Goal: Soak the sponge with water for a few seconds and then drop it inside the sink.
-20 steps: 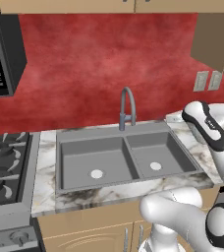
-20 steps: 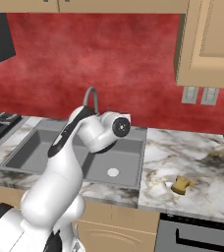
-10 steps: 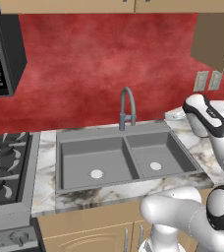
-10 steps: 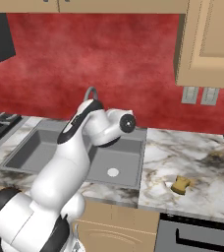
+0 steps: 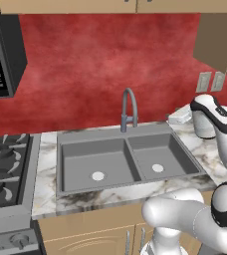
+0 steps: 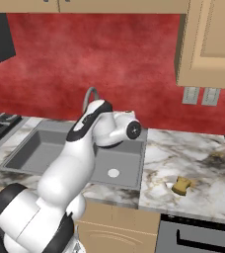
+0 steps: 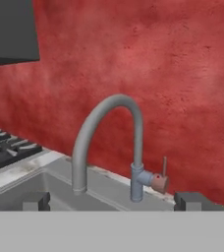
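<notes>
Sponge [image 6: 182, 185] lies on the worktop [image 6: 193, 158], right of the sink [image 6: 45, 148], ungrasped. Fingers [image 7: 35, 201] spread wide, empty, face the faucet [image 7: 111, 147]. Approach step; next, the hand must turn towards the sponge.

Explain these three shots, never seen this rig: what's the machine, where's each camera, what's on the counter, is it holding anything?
It is a rendered kitchen with a white robot arm on a base that can drive. Two cameras ride on that base, behind the arm to its left and right. The third sits on the hand and looks along the gripper, whose jaws stand open with nothing between them, facing the grey arched faucet. The marble counter holds a grey double-basin sink with a pale drain in each basin. The small yellow-tan sponge lies on the counter right of the sink, untouched. No water stream is visible at the faucet.
</notes>
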